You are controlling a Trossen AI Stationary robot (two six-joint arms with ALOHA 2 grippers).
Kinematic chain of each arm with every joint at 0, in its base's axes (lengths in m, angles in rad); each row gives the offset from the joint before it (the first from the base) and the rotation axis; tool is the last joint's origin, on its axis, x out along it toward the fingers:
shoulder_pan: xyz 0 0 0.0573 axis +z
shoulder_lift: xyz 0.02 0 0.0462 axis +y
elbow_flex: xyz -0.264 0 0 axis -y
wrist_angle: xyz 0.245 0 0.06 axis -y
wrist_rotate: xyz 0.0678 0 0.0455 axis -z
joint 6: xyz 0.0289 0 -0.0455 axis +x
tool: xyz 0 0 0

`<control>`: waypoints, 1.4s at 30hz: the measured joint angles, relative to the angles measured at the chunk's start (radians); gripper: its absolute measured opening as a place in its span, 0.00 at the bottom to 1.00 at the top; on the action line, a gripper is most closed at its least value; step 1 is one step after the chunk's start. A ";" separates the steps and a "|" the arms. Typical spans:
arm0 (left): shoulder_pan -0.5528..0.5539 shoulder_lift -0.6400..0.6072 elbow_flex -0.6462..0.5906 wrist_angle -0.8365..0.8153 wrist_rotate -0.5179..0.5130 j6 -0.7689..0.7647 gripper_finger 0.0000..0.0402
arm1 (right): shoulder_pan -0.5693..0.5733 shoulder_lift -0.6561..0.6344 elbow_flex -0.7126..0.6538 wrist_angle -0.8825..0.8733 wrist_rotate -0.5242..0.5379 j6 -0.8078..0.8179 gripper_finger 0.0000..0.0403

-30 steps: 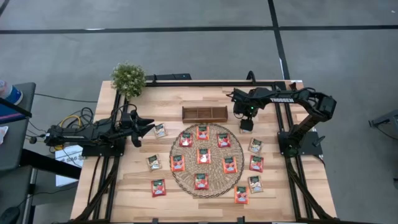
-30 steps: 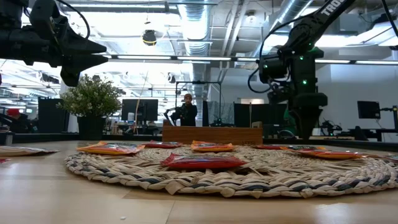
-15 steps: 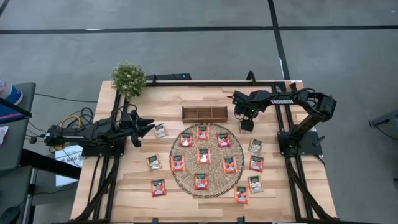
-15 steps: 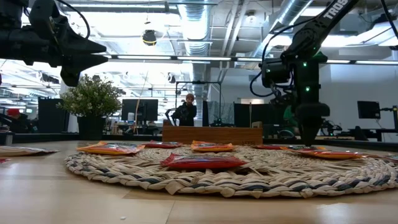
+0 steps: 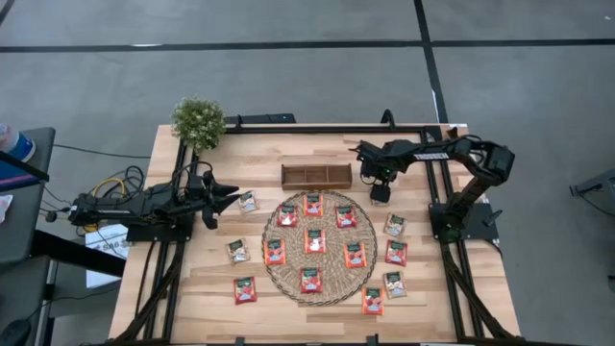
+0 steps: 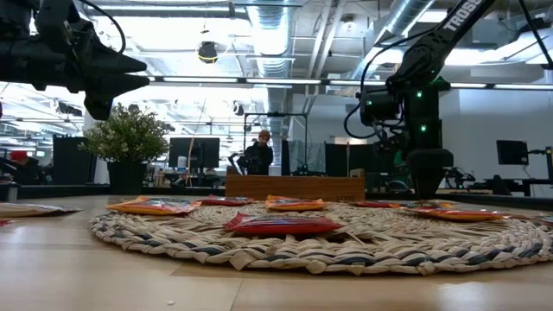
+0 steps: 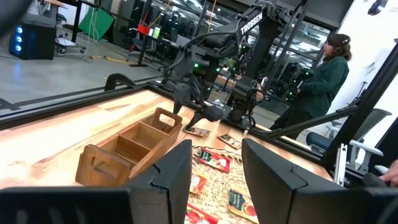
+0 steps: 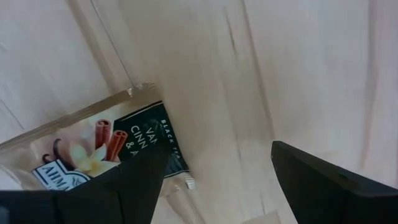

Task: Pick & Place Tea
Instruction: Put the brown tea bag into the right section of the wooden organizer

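Sachet (image 8: 93,155) flat, tilted diagonally partly under the right gripper's left finger.

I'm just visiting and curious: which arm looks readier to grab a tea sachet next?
Probably the right gripper: it points down, fingers open, right above a sachet on the table. The left gripper hangs open, higher, beside the mat.

Pale tea sachet (image 8: 106,155) is cut off at the frame edge, partly behind a finger (image 8: 93,199)

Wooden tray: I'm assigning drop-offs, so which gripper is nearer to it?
Right. The right gripper hangs just off the wooden tray's right end; the left gripper waits farther off to its left.
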 joint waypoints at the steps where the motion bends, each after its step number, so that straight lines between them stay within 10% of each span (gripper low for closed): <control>1: 0.000 0.000 0.000 0.000 0.000 0.000 0.33 | 0.002 0.006 0.002 -0.004 0.000 0.007 0.71; 20: 0.000 0.000 0.000 0.000 0.000 0.000 0.33 | 0.018 0.005 -0.001 -0.025 0.020 0.123 0.68; 42: 0.000 0.000 0.000 0.000 0.000 0.000 0.33 | 0.020 0.008 -0.005 -0.034 -0.087 0.156 0.02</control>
